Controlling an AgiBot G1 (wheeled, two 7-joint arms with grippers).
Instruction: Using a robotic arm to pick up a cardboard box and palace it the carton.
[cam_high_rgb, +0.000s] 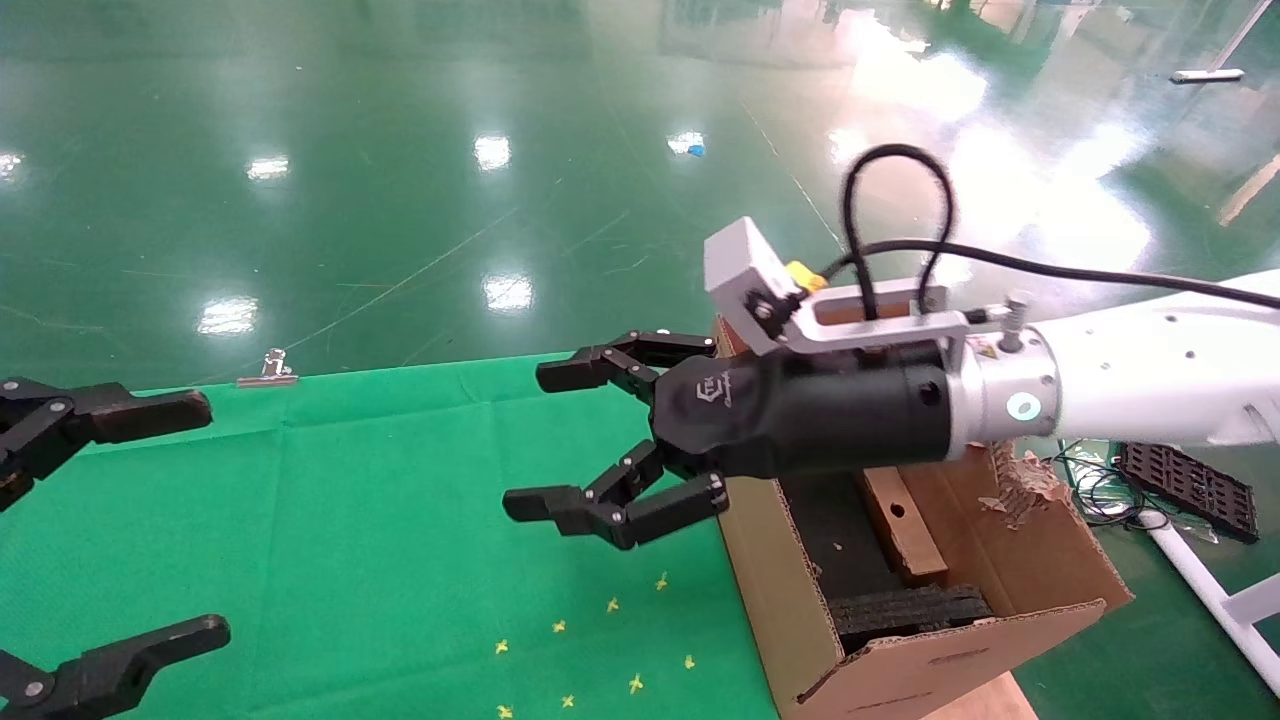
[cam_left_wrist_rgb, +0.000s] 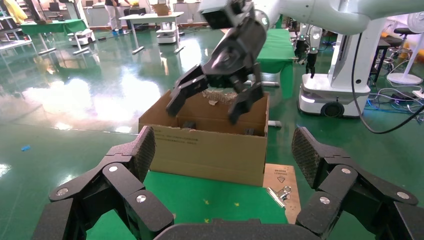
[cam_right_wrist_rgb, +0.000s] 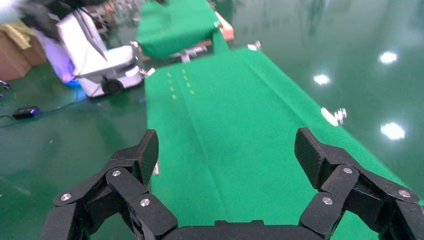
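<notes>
The large brown carton (cam_high_rgb: 790, 590) stands at the right end of the green table, flaps up, with black foam (cam_high_rgb: 905, 608) inside. The small slim cardboard box (cam_high_rgb: 905, 530), round hole showing, sits inside the carton against a torn inner wall. The white robotic arm (cam_high_rgb: 1150, 385) reaches across above the carton. Its right gripper (cam_high_rgb: 528, 440) is open and empty, over the green cloth just past the carton's left wall. It also shows in the left wrist view (cam_left_wrist_rgb: 205, 112) above the carton (cam_left_wrist_rgb: 210, 150). My left gripper (cam_high_rgb: 212, 520) is open and empty at the table's left.
A metal binder clip (cam_high_rgb: 268, 368) lies on the table's far edge, and another (cam_left_wrist_rgb: 279, 192) lies on a wooden board (cam_left_wrist_rgb: 280, 175) beside the carton. Small yellow marks (cam_high_rgb: 610, 605) dot the cloth. A black tray (cam_high_rgb: 1190, 485) and cables lie on the floor at right.
</notes>
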